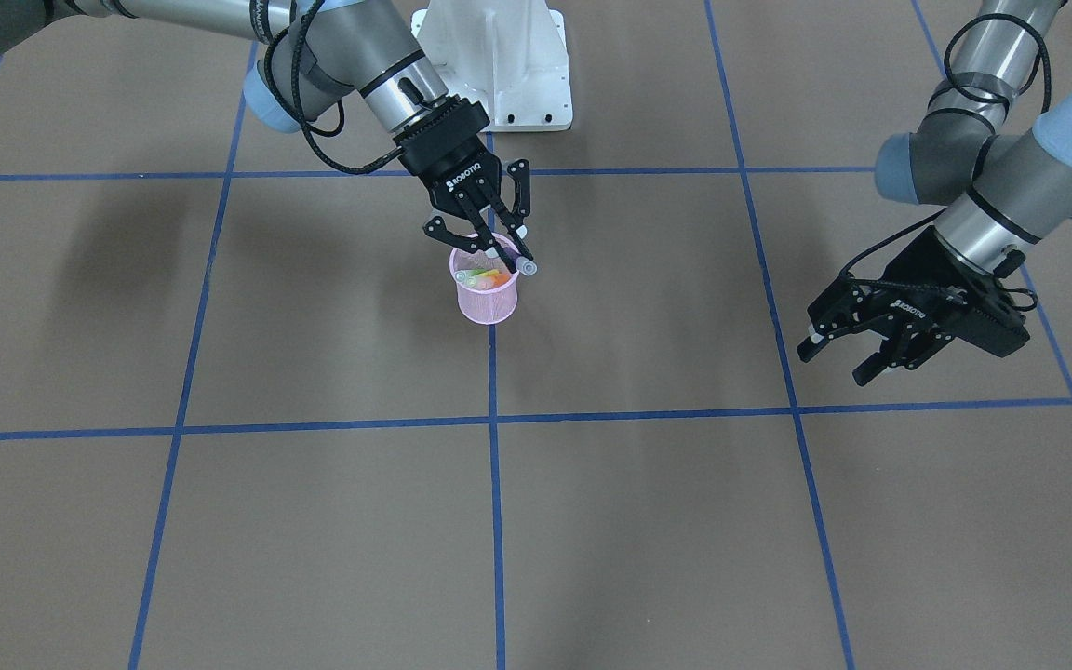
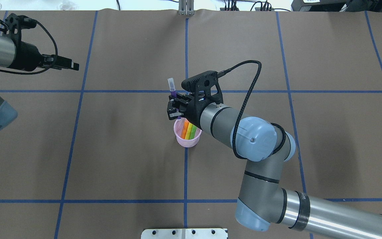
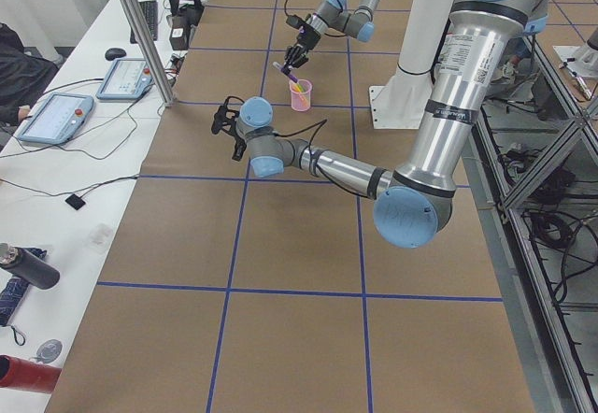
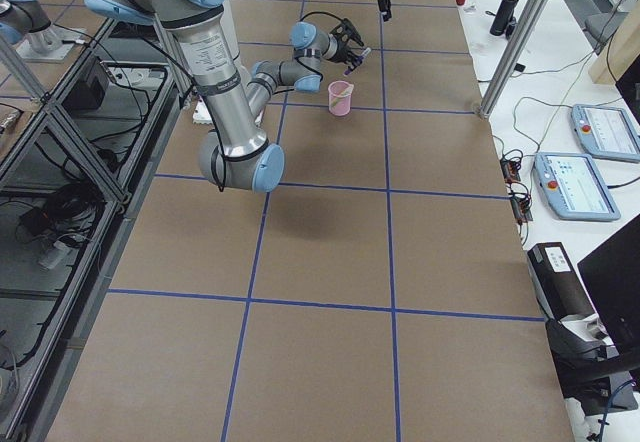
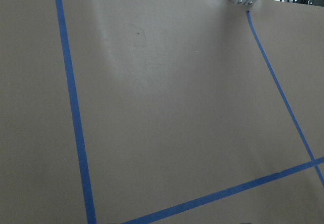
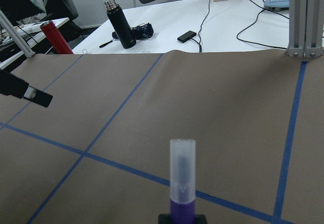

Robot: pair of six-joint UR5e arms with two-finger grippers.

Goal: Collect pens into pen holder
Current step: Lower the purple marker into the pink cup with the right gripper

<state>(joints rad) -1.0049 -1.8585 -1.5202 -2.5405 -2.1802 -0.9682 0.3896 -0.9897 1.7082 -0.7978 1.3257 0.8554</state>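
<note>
Several pens (image 2: pixel 185 128) sit in the pen holder (image 2: pixel 187 143); my right jaws pinch the purple pen (image 2: pixel 172 89), tilted toward its mouth for dropping; left jaws gape, empty.

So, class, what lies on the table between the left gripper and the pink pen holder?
Nothing: in the front-facing view, only bare brown table and a blue tape line separate the left gripper from the pen holder.

Silver-grey arms (image 2: pixel 267 179) carry pale blue caps (image 2: pixel 254 139), black cables (image 2: pixel 260 68), a black ROBOTIQ-marked left tool (image 1: pixel 836 363) and right tool (image 1: pixel 499 244).
</note>
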